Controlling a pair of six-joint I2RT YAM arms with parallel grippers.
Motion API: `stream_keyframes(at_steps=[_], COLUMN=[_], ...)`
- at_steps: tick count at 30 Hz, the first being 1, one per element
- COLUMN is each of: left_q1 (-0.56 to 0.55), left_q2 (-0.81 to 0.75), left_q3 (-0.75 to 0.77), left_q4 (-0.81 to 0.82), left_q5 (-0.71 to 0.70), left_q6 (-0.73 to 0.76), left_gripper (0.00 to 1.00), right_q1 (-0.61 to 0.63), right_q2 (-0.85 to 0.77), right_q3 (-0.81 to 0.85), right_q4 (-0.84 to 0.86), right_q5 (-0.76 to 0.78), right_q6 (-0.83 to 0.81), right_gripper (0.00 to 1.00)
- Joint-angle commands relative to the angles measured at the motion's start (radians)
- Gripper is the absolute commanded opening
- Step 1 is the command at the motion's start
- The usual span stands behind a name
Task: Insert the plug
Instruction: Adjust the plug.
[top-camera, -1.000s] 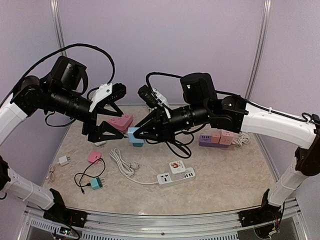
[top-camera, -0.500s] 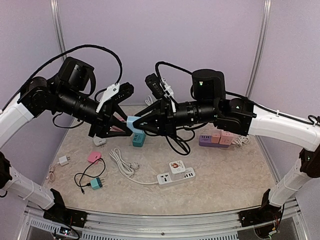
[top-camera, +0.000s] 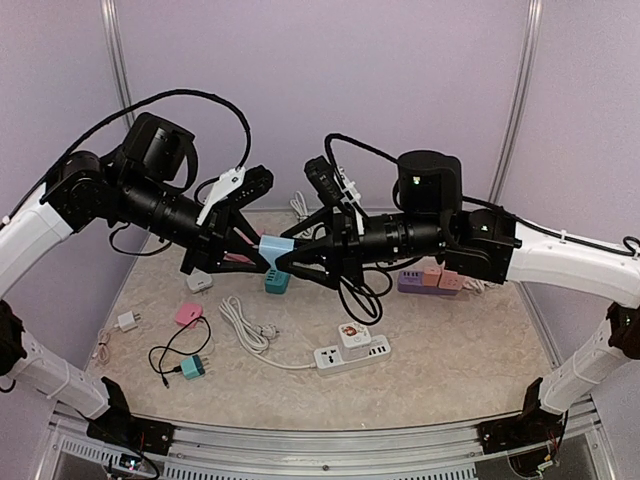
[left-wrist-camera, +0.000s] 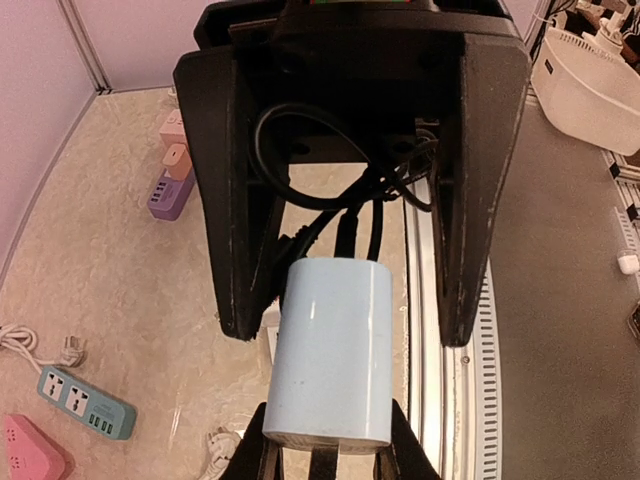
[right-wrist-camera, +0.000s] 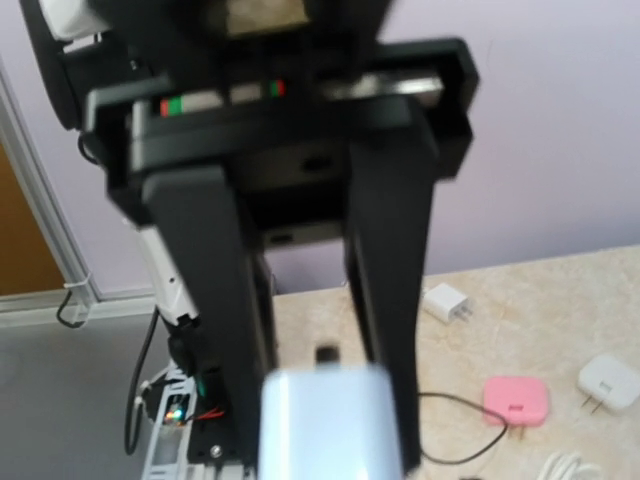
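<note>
The plug (top-camera: 277, 248) is a light blue block held in mid-air between the two arms, above the back of the table. My left gripper (top-camera: 262, 250) is shut on its near end; in the left wrist view the plug (left-wrist-camera: 330, 350) sits clamped between my own fingers (left-wrist-camera: 255, 455). My right gripper (top-camera: 297, 258) faces it from the other side. Its black fingers (left-wrist-camera: 478, 200) stand apart on either side of the plug, with a gap on the right side. In the right wrist view the plug (right-wrist-camera: 325, 425) is a blur at the bottom edge. A white power strip (top-camera: 352, 353) lies on the table below.
A white adapter (top-camera: 353, 333) sits in the white strip, whose cable (top-camera: 245, 325) loops left. A teal strip (top-camera: 277, 281) lies under the grippers and a purple strip with pink cubes (top-camera: 432, 278) on the right. A pink charger (top-camera: 188, 314), white charger (top-camera: 127, 321) and teal adapter (top-camera: 192, 367) lie left.
The left gripper has closed on the plug and the right gripper has opened off it. The right gripper has risen and both arms have shifted a little to the right.
</note>
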Motion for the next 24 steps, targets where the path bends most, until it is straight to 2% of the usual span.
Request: stream_keyframes(at_steps=[1, 9, 10, 13, 16, 18, 19, 20, 21, 22, 24], left_q1=[-0.003, -0.021, -0.023, -0.023, -0.025, -0.027, -0.029, -0.031, -0.033, -0.035, -0.037], left_q2=[-0.001, 0.017, 0.020, 0.029, 0.033, 0.037, 0.038, 0.040, 0.043, 0.046, 0.060], left_q3=[0.037, 0.063, 0.067, 0.076, 0.074, 0.067, 0.063, 0.059, 0.054, 0.052, 0.046], left_q4=[0.011, 0.012, 0.013, 0.013, 0.014, 0.014, 0.013, 0.008, -0.004, -0.025, -0.068], left_q5=[0.041, 0.044, 0.046, 0.049, 0.046, 0.035, 0.022, 0.005, -0.012, -0.026, -0.064], left_q6=[0.018, 0.022, 0.021, 0.020, 0.022, 0.031, 0.040, 0.056, 0.106, 0.162, 0.292], left_gripper=[0.00, 0.00, 0.00, 0.00, 0.00, 0.00, 0.04, 0.25, 0.62, 0.75, 0.83], right_q1=[-0.001, -0.002, -0.002, 0.000, -0.002, -0.004, -0.008, -0.010, -0.012, -0.012, -0.017], right_q2=[-0.057, -0.016, -0.010, 0.000, -0.004, -0.014, -0.019, -0.028, -0.042, -0.062, -0.124], right_q3=[-0.086, -0.067, -0.065, -0.061, -0.071, -0.080, -0.087, -0.097, -0.112, -0.134, -0.217], right_q4=[0.083, 0.078, 0.085, 0.103, 0.124, 0.133, 0.135, 0.137, 0.134, 0.124, 0.079], right_q5=[0.012, 0.017, 0.006, -0.012, -0.033, -0.033, -0.026, -0.018, -0.008, 0.035, 0.149], right_q6=[0.063, 0.082, 0.086, 0.097, 0.116, 0.162, 0.203, 0.258, 0.305, 0.364, 0.482], right_gripper=[0.56, 0.53, 0.48, 0.23, 0.03, 0.00, 0.00, 0.00, 0.00, 0.00, 0.00])
